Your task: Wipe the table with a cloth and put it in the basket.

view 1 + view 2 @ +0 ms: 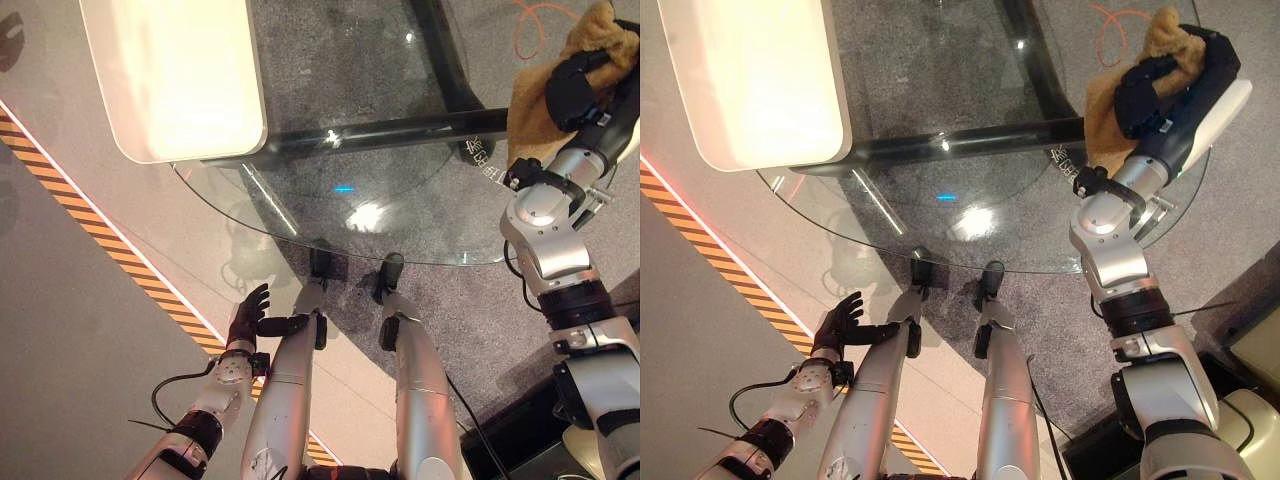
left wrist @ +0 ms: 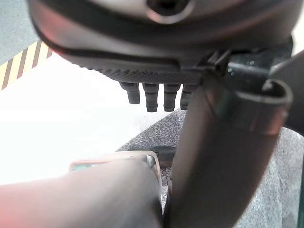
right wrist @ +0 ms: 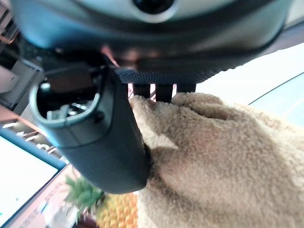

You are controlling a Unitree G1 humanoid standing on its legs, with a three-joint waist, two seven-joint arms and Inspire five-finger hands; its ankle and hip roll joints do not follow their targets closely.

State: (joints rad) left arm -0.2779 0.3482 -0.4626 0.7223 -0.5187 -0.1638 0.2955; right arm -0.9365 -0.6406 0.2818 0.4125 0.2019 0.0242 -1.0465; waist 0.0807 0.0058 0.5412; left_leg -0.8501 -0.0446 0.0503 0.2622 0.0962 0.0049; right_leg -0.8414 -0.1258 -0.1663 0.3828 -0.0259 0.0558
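Observation:
A tan fluffy cloth [image 1: 1108, 95] hangs from my right hand [image 1: 1165, 75], which is shut on it above the right side of the round glass table [image 1: 890, 200]. In the right wrist view the thumb [image 3: 102, 142] and fingers pinch the cloth [image 3: 213, 161] from both sides. My left hand [image 1: 250, 318] hangs low at the left, below the table's near edge, with fingers straight and relaxed and nothing in it.
A white rounded-corner box [image 1: 175, 70] stands at the table's far left. A dark frame bar [image 1: 380, 130] runs under the glass. A yellow-and-black striped line [image 1: 90, 225] crosses the floor at the left. An orange cable [image 1: 535, 25] lies under the table.

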